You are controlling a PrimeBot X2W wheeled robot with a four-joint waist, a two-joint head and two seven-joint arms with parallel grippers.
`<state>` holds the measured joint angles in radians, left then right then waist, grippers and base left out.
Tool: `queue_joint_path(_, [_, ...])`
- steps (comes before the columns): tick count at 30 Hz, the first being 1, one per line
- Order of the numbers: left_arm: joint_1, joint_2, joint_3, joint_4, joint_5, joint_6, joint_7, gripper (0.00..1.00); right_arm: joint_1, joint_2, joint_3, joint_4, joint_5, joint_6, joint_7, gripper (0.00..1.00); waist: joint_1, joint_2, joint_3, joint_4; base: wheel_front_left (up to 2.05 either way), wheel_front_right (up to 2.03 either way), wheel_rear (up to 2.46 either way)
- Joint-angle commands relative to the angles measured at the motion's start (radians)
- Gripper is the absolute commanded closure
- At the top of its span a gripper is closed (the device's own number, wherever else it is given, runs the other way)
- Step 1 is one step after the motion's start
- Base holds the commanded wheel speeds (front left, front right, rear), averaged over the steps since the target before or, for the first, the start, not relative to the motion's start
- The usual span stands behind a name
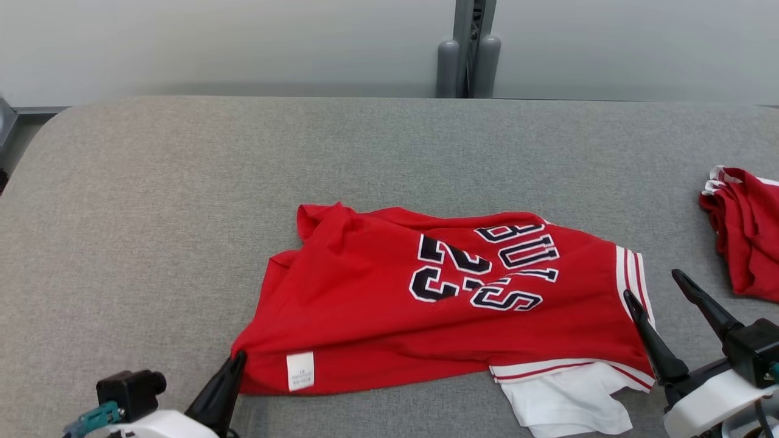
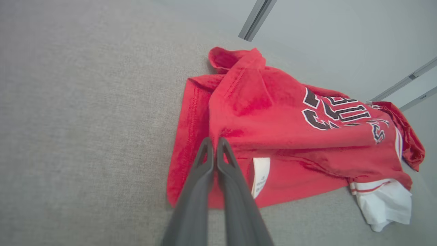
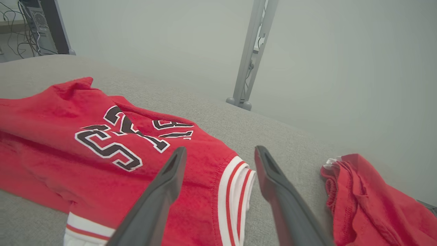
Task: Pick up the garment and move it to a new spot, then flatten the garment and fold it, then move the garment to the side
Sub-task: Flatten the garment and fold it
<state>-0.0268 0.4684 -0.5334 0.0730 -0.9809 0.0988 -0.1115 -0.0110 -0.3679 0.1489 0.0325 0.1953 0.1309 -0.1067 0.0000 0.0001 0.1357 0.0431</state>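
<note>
The garment (image 1: 389,304) is a red jersey with dark numbers and white striped trim, lying crumpled on the grey table (image 1: 182,201). A white label (image 1: 300,370) shows near its front left corner. My left gripper (image 1: 237,360) is shut on that corner; in the left wrist view the left gripper (image 2: 215,140) has its fingers pressed together over the red cloth of the garment (image 2: 273,112). My right gripper (image 1: 651,285) stands open at the garment's striped right edge. In the right wrist view the right gripper (image 3: 220,149) has the striped edge of the garment (image 3: 235,184) lying between its fingers.
A second red cloth (image 1: 745,231) lies bunched at the table's right edge, also seen as the second red cloth (image 3: 368,205). A grey post (image 1: 468,55) stands behind the table's far edge. Bare grey table lies to the left of and beyond the garment.
</note>
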Motion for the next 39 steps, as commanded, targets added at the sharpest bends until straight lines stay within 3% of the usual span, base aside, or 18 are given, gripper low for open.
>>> queue_joint_path(1, [0.019,0.012,0.005,-0.007,-0.010,-0.002,0.005,1.00,0.009,-0.003,0.002,0.001,0.007,0.000,0.003,0.00,0.0000,-0.0001,-0.004,0.006,0.00,0.00,0.00])
queue_joint_path(16, [0.112,0.040,0.011,0.092,-0.065,-0.001,0.033,1.00,0.043,0.002,0.017,0.014,0.021,0.000,0.016,0.00,0.0000,-0.0001,-0.009,-0.019,0.00,0.00,0.00])
queue_joint_path(24, [0.089,0.023,-0.005,0.195,-0.066,-0.002,0.045,1.00,0.029,0.002,0.013,0.019,0.022,0.000,0.022,0.00,0.0000,-0.0001,-0.008,-0.027,0.00,0.00,0.00])
queue_joint_path(26, [0.084,0.023,-0.011,0.217,-0.060,-0.007,0.050,0.58,0.024,-0.004,0.006,0.017,0.021,0.000,0.022,0.00,0.0000,-0.0001,-0.007,-0.027,0.00,0.00,0.00])
queue_joint_path(27, [0.084,0.023,-0.011,0.220,-0.060,-0.005,0.049,0.16,0.022,-0.005,0.002,0.016,0.021,0.000,0.022,0.00,0.0000,-0.0001,-0.007,-0.026,0.00,0.00,0.00])
queue_joint_path(28, [0.084,0.027,-0.010,0.223,-0.061,-0.008,0.050,0.00,0.021,-0.007,-0.001,0.014,0.020,0.000,0.022,0.00,0.0000,-0.0001,-0.007,-0.025,0.00,0.00,0.00])
queue_joint_path(33, [0.072,0.046,0.001,0.211,-0.054,-0.009,0.043,0.00,0.021,-0.010,-0.018,0.005,0.014,0.000,0.023,0.00,0.0000,-0.0001,-0.008,-0.021,0.00,0.00,0.00])
queue_joint_path(39, [0.043,0.084,0.025,0.130,-0.030,0.021,0.029,0.00,0.013,-0.013,-0.027,-0.005,0.012,0.000,0.021,0.00,0.0000,-0.0001,-0.009,-0.023,0.00,0.00,0.00])
